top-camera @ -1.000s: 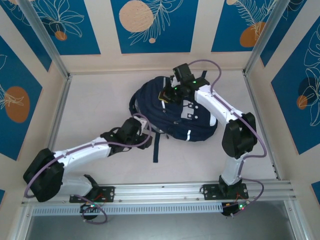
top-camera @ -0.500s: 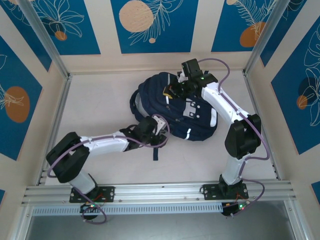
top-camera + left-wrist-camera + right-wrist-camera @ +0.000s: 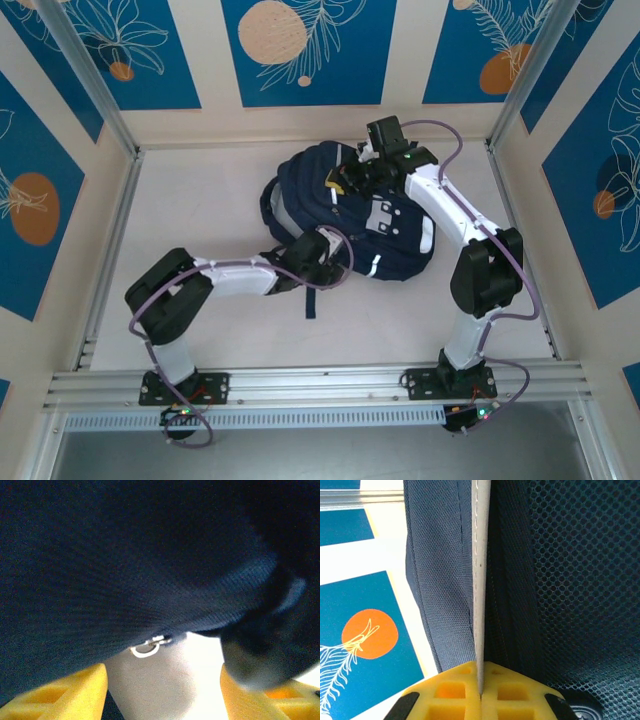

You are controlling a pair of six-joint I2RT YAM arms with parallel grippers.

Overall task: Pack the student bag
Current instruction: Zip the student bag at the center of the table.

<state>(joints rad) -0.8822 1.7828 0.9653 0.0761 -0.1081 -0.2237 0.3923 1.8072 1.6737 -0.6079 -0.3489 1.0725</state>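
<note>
The student bag (image 3: 345,215) lies on the table (image 3: 200,190), right of centre in the top view. The right gripper (image 3: 480,682) is clenched on its pale-edged seam (image 3: 481,580) at the bag's upper edge. The left gripper (image 3: 160,695) stands released at the lower edge, a metal zip ring (image 3: 147,647) just ahead. The step is probably unzipping, which calls for pinching that small ring.

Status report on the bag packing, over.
Right gripper shut on student bag seam edge. Left gripper open at bag's near side. Black strap lies loose beside it.
</note>
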